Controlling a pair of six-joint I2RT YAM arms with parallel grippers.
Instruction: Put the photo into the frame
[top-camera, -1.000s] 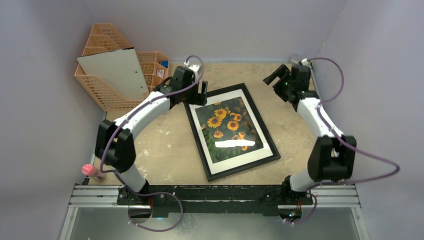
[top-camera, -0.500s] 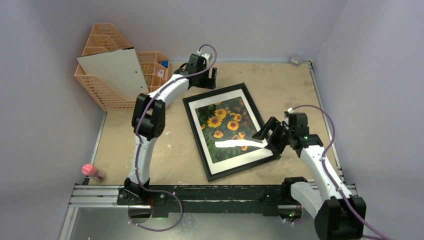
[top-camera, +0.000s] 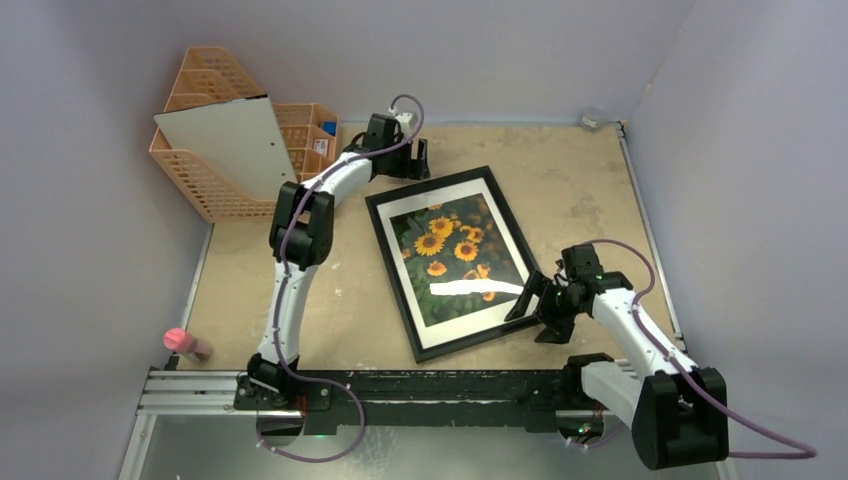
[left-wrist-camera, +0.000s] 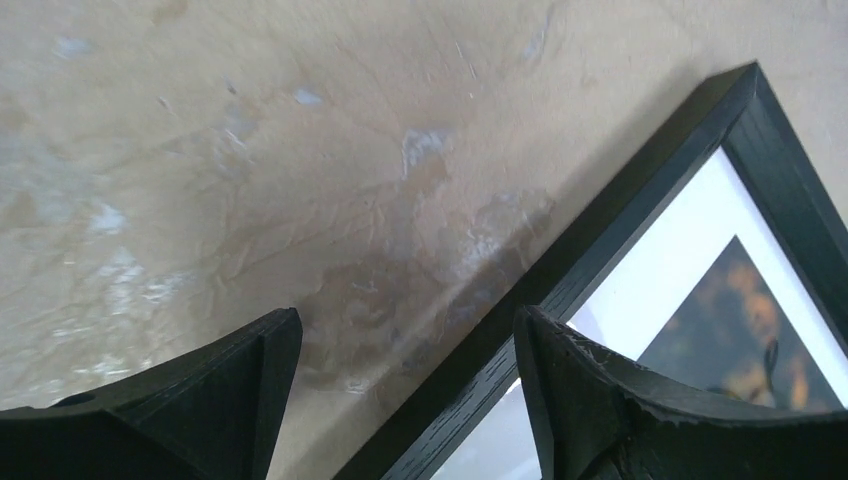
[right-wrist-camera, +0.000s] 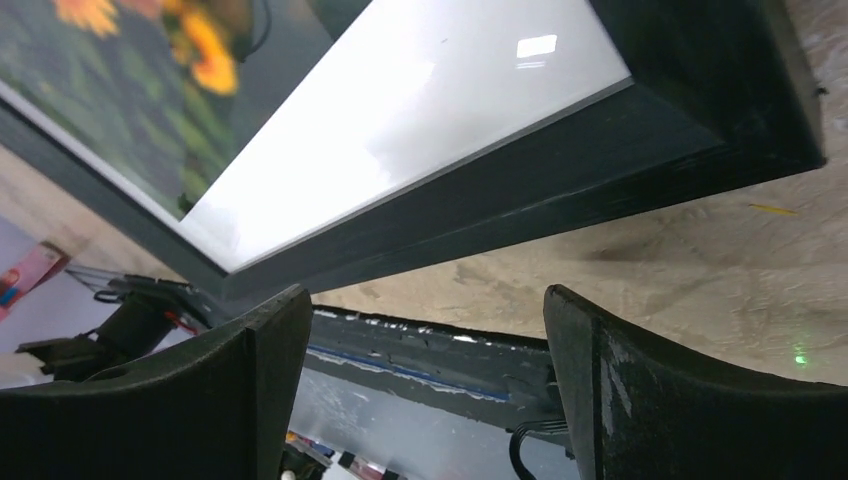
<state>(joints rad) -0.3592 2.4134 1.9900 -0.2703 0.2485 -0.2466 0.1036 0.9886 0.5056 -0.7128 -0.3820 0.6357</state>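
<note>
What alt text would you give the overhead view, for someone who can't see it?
A black frame with a sunflower photo inside lies askew on a table. The left gripper is open by its far edge, the right gripper open by its near-right corner.

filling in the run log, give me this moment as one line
photo: inside frame | left gripper: open, at far edge | right gripper: open, by near right corner | held: nothing

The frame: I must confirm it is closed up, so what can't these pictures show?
Back of the frame: lies against the table, all views.
Lower part of the photo: a glare streak crosses it, top view.
Wrist views: only part of the frame each, rest cut off by picture edges.
</note>
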